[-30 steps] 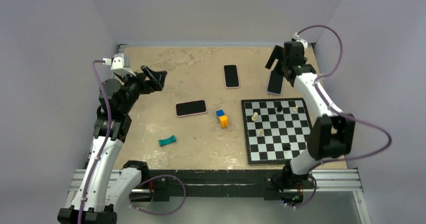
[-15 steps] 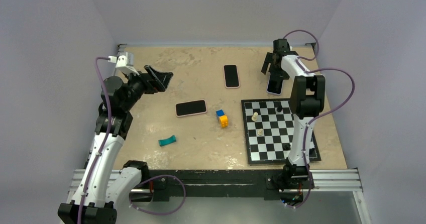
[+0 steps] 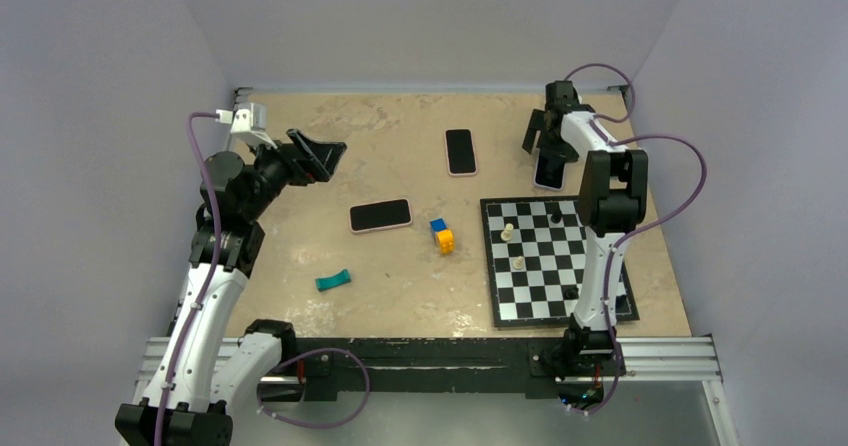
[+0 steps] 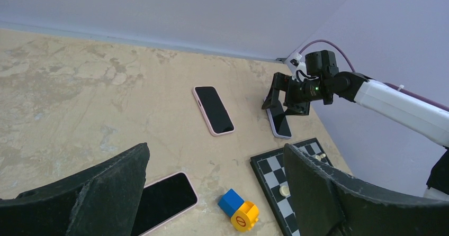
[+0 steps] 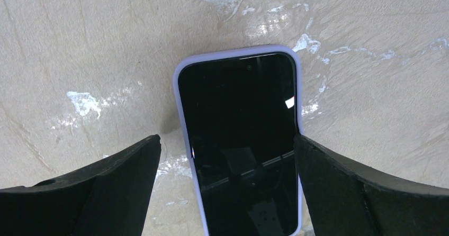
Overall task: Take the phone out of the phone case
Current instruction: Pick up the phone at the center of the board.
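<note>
A phone in a lilac case [image 3: 547, 173] lies flat at the back right, just beyond the chessboard; it shows screen-up in the right wrist view [image 5: 241, 141] and in the left wrist view [image 4: 279, 124]. My right gripper [image 3: 548, 144] is open and hangs low over it, one finger on each long side [image 5: 225, 141], the right one touching the case's edge. Two more phones in pink cases lie flat: one at the back middle [image 3: 460, 151], one in the centre [image 3: 380, 215]. My left gripper [image 3: 318, 156] is open and empty, raised over the left of the table [image 4: 214, 151].
A chessboard [image 3: 600, 266] with several pieces lies at the right front. A blue and yellow block [image 3: 442, 235] sits left of it. A teal piece [image 3: 333, 280] lies at the left front. Walls close in the back and both sides.
My right arm has folded up and brought its open gripper down over the lilac-cased phone. My left gripper has shifted slightly to the right. The lilac-cased phone has shifted very slightly to the right; the other phones have not moved.
</note>
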Controlling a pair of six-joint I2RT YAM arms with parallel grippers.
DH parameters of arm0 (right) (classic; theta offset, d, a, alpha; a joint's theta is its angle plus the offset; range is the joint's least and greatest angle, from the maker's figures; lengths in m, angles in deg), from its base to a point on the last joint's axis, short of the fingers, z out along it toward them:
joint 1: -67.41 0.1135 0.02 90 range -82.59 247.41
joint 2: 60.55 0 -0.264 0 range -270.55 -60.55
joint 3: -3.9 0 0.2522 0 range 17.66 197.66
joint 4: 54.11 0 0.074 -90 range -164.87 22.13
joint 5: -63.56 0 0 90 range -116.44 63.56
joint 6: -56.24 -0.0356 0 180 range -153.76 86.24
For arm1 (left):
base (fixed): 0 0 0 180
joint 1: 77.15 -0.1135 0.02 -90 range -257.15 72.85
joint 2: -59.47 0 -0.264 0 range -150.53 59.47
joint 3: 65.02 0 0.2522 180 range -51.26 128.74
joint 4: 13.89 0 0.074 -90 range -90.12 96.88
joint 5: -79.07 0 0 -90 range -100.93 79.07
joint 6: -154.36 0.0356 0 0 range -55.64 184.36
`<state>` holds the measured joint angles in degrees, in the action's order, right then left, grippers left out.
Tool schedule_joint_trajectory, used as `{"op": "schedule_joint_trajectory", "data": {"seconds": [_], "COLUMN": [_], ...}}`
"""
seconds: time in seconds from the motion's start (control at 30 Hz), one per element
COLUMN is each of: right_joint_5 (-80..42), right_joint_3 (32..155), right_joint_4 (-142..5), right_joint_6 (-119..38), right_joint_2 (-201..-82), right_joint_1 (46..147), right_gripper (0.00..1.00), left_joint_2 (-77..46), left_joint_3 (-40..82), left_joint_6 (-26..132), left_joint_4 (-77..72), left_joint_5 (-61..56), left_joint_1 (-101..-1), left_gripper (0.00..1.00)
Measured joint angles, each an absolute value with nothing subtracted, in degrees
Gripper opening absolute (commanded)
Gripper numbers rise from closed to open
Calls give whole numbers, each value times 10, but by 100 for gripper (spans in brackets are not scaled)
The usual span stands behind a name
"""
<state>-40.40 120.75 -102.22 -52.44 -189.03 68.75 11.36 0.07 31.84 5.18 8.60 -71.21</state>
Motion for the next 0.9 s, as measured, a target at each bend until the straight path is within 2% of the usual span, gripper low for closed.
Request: {"op": "schedule_joint_trajectory", "data": {"seconds": [0.67,0.9], "right_joint_5": [-423,-348], "right_joint_3": [1108,1107], "right_joint_4": [-970,-964], "right_joint_6": [-450,-456], "right_joint_2": [-1839,-1843], "right_joint_1": [682,659], "right_gripper": [98,84], "left_joint_2": [96,96], "left_joint_3": [1,1], "left_joint_6": [305,304], "left_joint_4": [42,40], "left_joint_5": [102,104], "left_joint_1": [-712,-712], "left_gripper": [100,100]}}
